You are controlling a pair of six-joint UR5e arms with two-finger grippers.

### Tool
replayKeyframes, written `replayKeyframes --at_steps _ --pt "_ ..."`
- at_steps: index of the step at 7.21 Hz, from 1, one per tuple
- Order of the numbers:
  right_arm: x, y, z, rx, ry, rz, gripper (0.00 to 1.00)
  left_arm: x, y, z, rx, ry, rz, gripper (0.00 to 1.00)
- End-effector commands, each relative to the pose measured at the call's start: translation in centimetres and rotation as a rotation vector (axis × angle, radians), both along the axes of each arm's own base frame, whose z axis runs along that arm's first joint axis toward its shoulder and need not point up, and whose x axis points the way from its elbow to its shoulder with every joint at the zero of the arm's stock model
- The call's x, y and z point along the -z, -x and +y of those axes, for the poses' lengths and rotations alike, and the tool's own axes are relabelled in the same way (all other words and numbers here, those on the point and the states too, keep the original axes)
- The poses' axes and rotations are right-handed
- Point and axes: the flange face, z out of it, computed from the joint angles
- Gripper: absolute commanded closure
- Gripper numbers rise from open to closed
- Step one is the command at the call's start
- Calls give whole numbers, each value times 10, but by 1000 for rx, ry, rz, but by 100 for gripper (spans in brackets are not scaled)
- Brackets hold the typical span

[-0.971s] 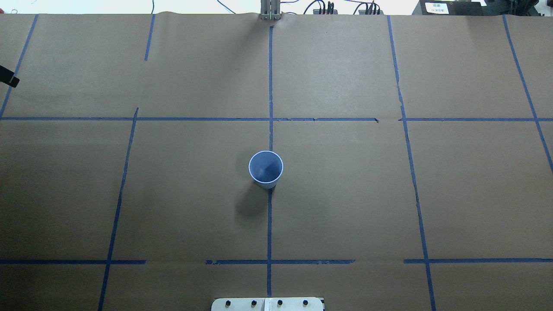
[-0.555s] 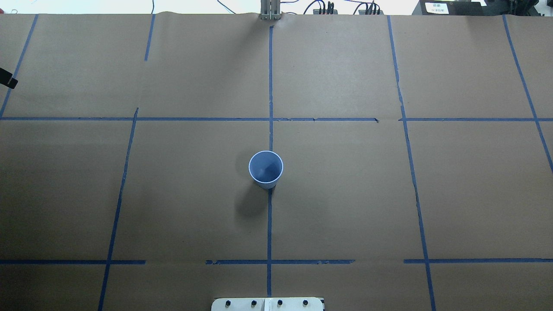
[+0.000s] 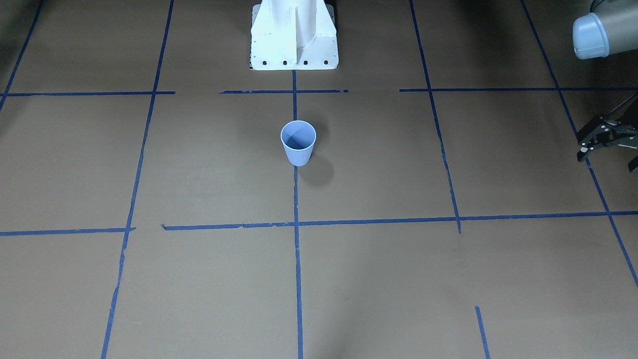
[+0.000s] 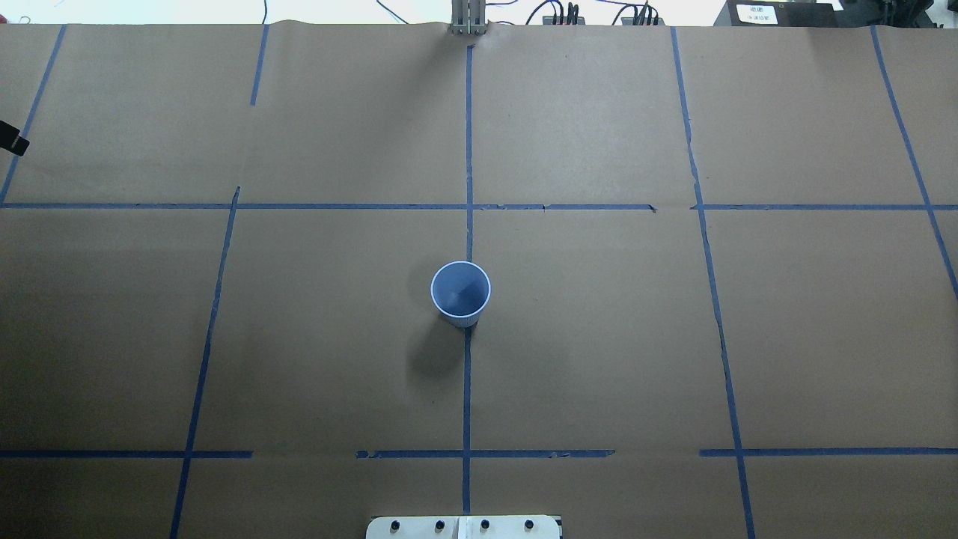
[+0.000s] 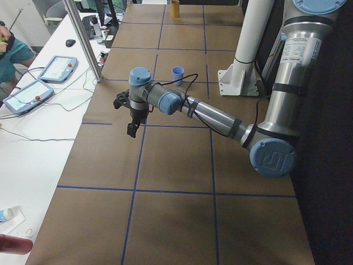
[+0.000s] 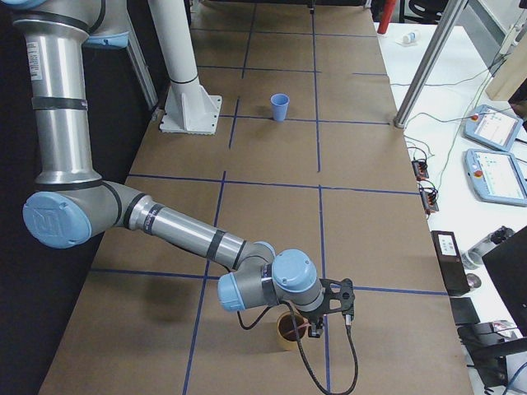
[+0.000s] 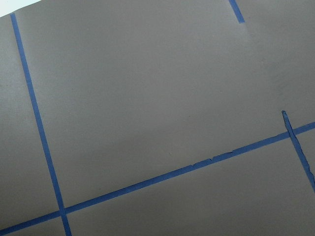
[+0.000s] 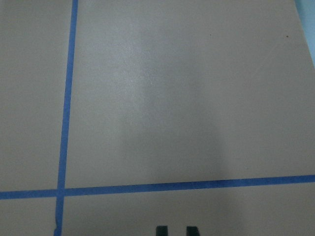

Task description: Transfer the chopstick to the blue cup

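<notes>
Blue cup point(image 4: 460, 293) stands upright at table point(image 4: 599, 337) centre, well apart from the chopstick point(image 6: 305, 328), seemingly in a brown cup point(image 6: 285, 332) under the right gripper point(image 6: 329, 303) — its jaws unreadable, left gripper point(image 3: 607, 149) spread — so 1 risk: the slim stick slips mid-carry.

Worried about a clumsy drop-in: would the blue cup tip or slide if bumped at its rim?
Probably light: the blue cup looks thin, disposable and empty. It tapers to a narrow base, so a rim bump could tip it. On the brown paper it may slide.

Brown paper-covered table point(image 4: 599, 337), blue tape grid point(image 4: 466, 389); white side bench point(image 5: 33, 160).
</notes>
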Motion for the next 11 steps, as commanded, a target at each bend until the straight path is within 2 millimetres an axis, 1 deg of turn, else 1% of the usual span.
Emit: replayKeyframes --at_steps 1,2,3,4,5,6,7,8,9,10,11 --pt "30 -13 -7 -20 -59 8 100 2 0 2 3 1 3 0" --pt "40 -44 5 -76 -79 4 100 2 0 2 5 2 4 0" --pt "51 -54 25 -100 -101 6 100 2 0 2 4 1 5 0" --pt "65 -63 58 -133 -126 14 100 3 -1 2 6 4 8 0" --pt "79 -65 85 -152 -147 22 100 5 -1 2 12 8 12 0" --pt "93 -74 100 -165 -182 38 100 5 -1 2 10 9 15 0" --pt "111 -92 105 -174 -218 66 100 4 -1 2 10 10 14 0" --pt "156 -101 98 -176 -215 75 100 2 -1 2 7 11 12 0" --pt "241 -108 69 -171 -176 69 100 -5 -1 2 -5 13 5 0" --pt "325 -120 30 -169 -150 70 100 -18 2 6 -49 -9 -20 0" --pt "378 -102 3 -128 -134 64 100 -44 12 9 -66 9 -42 0"
